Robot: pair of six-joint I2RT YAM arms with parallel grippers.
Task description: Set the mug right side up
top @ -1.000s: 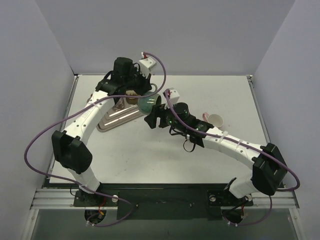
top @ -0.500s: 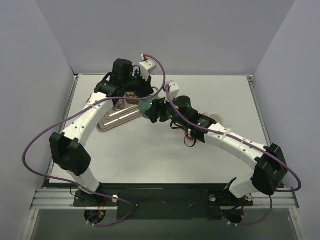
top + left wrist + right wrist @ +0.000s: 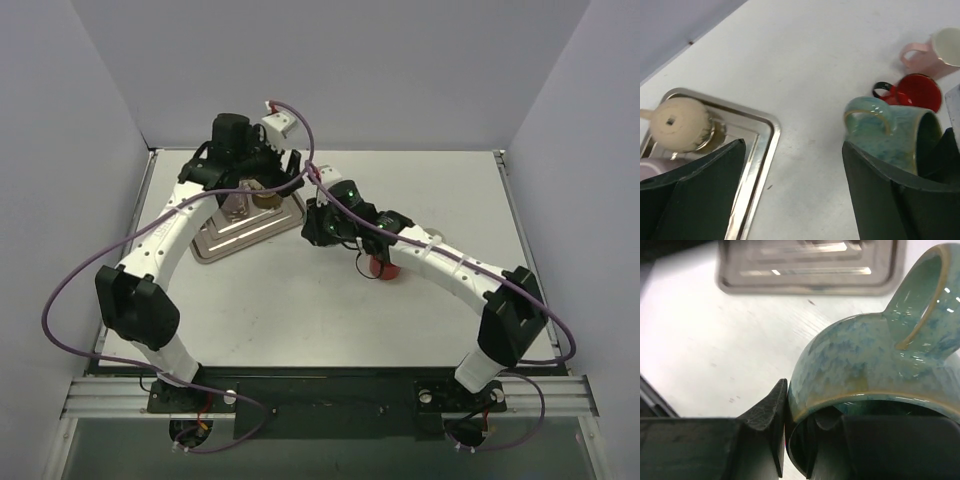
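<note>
The mug (image 3: pixel 870 365) is glazed in mottled blue-green, and its handle (image 3: pixel 920 305) points up in the right wrist view. My right gripper (image 3: pixel 797 410) is shut on its rim, one finger outside the wall and one inside the mouth. In the left wrist view the mug (image 3: pixel 895 135) lies on its side, mouth towards the right, just beyond my right-hand finger (image 3: pixel 875 190). My left gripper (image 3: pixel 792 150) is open with nothing between its fingers. From above, the right gripper (image 3: pixel 318 222) hides the mug, and the left gripper (image 3: pixel 262 180) hangs over the tray's far end.
A metal tray (image 3: pixel 765 145) (image 3: pixel 225 245) lies to the left with a cream round vessel (image 3: pixel 680 122) on it. A red mug (image 3: pixel 917 92) (image 3: pixel 380 266) and a pink mug (image 3: pixel 940 50) sit beyond the blue-green one. Grey walls enclose the table.
My left gripper has opened and let go of the mug. My right gripper has moved in and shut on the mug's rim.
</note>
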